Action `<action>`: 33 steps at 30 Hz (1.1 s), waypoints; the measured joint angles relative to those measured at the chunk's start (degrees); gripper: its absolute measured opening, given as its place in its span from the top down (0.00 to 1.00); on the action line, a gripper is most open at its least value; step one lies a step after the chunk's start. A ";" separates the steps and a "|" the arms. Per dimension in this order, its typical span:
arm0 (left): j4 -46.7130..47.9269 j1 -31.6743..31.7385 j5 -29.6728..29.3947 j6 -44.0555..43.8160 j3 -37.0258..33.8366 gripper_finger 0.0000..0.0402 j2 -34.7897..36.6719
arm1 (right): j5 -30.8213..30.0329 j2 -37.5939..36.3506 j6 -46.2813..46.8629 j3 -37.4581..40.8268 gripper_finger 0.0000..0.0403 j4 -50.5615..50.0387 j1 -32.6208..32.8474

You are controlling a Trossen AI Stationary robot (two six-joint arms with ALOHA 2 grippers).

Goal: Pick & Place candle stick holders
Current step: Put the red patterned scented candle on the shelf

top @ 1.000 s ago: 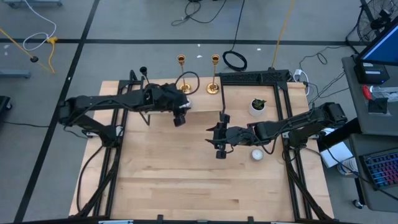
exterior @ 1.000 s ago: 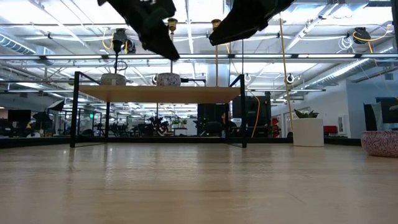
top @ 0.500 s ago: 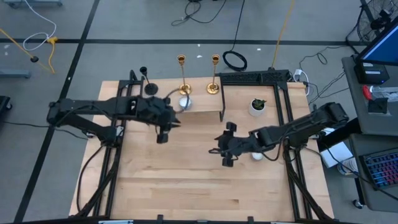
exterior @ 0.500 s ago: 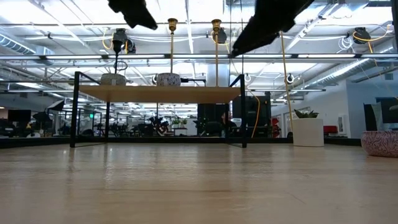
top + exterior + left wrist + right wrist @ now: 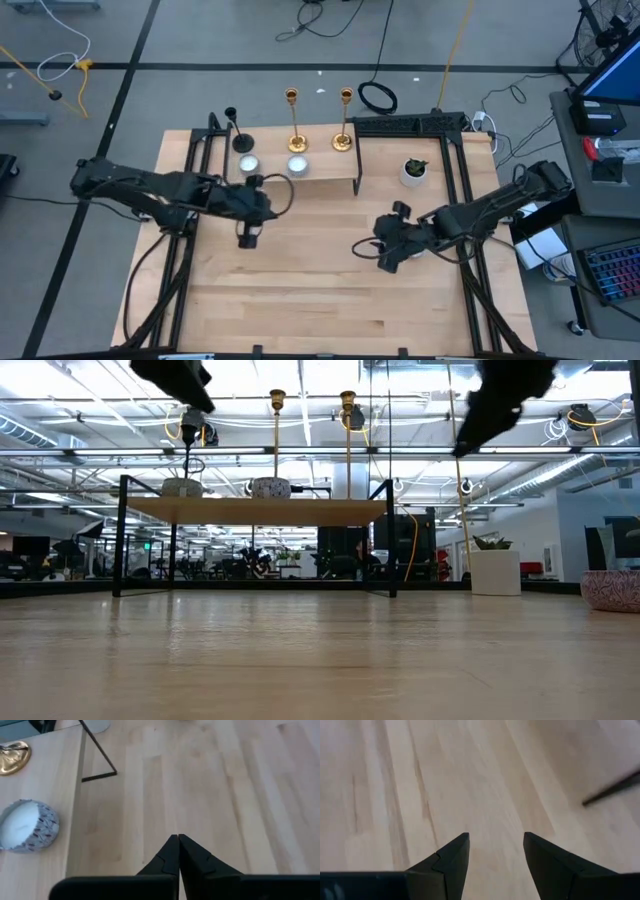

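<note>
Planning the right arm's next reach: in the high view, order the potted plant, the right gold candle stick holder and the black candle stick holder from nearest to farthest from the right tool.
1. Potted plant, beyond the right tool, right side.
2. Right gold candle stick holder, on the shelf's far edge, centre.
3. Black candle stick holder, far-left end of the shelf.

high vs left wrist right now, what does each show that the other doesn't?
High only: both arms, the right gripper over bare table, two gold holders and a black holder on the shelf, a potted plant, the floor around.

Left wrist only: the left gripper shut, holding nothing, fingertips touching.

Both: the wooden table, the white candle on the shelf, one gold holder's base and the shelf's black leg.
</note>
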State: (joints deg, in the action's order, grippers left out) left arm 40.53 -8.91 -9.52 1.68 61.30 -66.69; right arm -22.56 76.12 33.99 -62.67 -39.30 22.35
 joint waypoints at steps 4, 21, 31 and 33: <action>-2.68 -2.44 -0.09 0.66 -4.69 0.96 5.77 | -4.86 -2.55 7.12 0.48 0.54 -6.70 2.81; -39.28 -4.57 -0.58 2.22 -31.23 0.99 18.31 | 6.41 -13.54 25.51 24.54 0.54 3.33 9.27; -44.11 -4.57 -1.55 1.12 -32.57 0.93 17.42 | 9.30 -13.86 24.11 30.55 0.56 3.77 9.27; -44.35 -4.57 -1.55 1.10 -32.57 0.94 17.42 | 9.21 -13.88 23.49 30.91 0.58 3.97 9.27</action>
State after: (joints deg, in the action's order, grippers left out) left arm -3.81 -13.47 -11.07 2.79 28.73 -49.27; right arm -13.34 62.24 57.48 -31.76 -35.33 31.62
